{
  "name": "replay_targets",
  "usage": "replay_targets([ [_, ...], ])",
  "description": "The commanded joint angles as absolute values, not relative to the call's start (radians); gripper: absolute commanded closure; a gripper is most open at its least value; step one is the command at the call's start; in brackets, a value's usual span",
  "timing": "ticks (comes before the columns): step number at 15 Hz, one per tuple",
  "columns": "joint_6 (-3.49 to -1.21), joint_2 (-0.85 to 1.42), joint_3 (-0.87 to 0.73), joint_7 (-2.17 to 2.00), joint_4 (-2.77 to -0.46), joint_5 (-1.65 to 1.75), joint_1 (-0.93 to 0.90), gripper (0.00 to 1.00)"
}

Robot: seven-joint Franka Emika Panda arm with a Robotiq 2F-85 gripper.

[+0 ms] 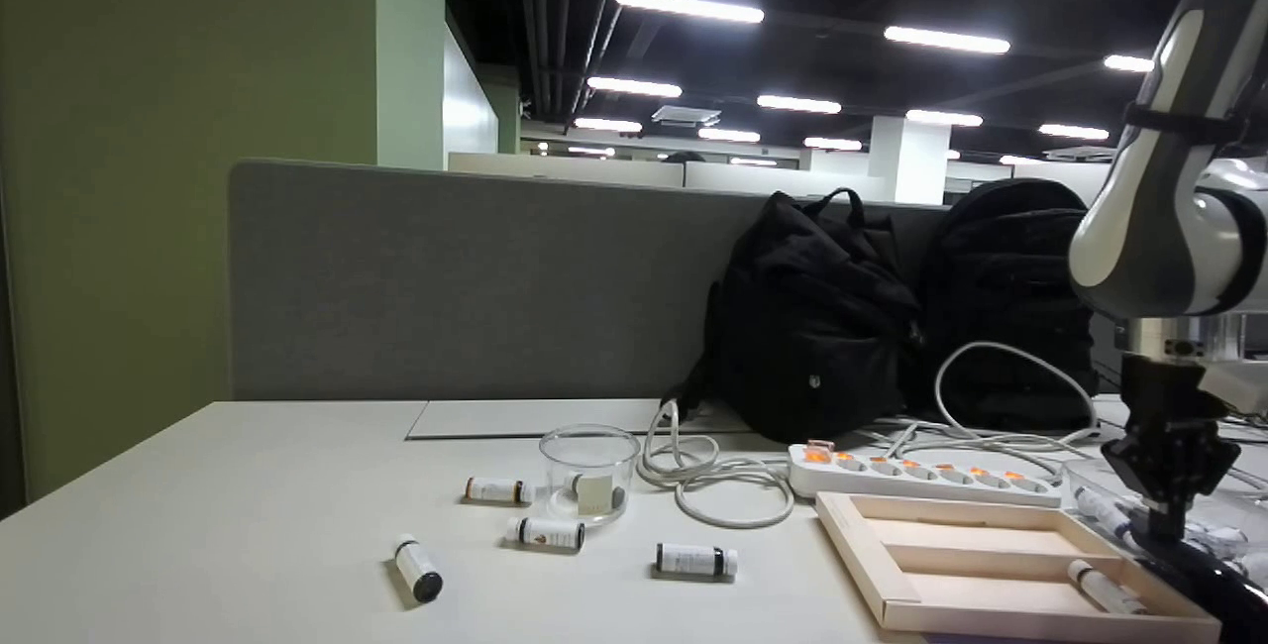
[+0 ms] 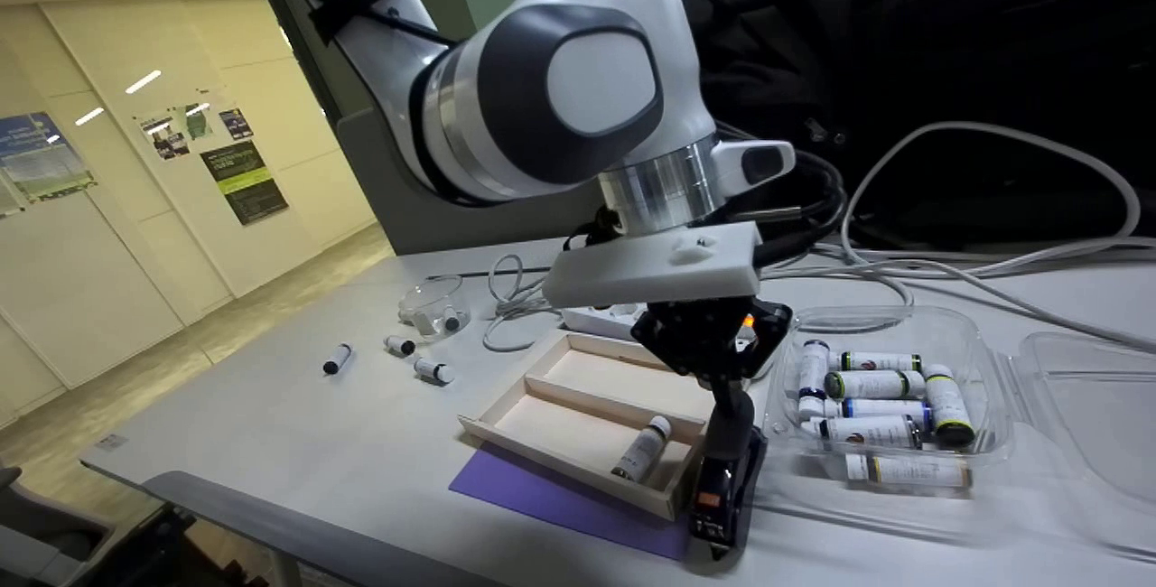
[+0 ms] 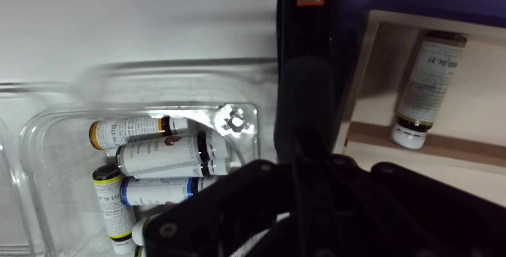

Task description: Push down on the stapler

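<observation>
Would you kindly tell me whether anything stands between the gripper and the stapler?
Nothing visible does. The gripper is right at the top of the stapler, though actual contact is hard to confirm. The wooden tray and clear container sit on either side, not between.

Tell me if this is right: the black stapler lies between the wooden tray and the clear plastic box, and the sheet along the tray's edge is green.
Wrong colour: the sheet along the edge of the wooden tray is purple, not green, as an exterior view shows. The black stapler does lie between that tray and the clear plastic box.
</observation>
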State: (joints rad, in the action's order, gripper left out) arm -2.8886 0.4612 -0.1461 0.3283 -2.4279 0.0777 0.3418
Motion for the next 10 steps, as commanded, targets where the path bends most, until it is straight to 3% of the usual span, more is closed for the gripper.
replay_targets([
  [1, -2.919, 0.495, -0.126, 0.354, -2.399, 0.073, 0.385, 1.0],
  [10, -2.839, 0.596, -0.079, 0.386, -2.327, 0.042, 0.466, 1.0],
])
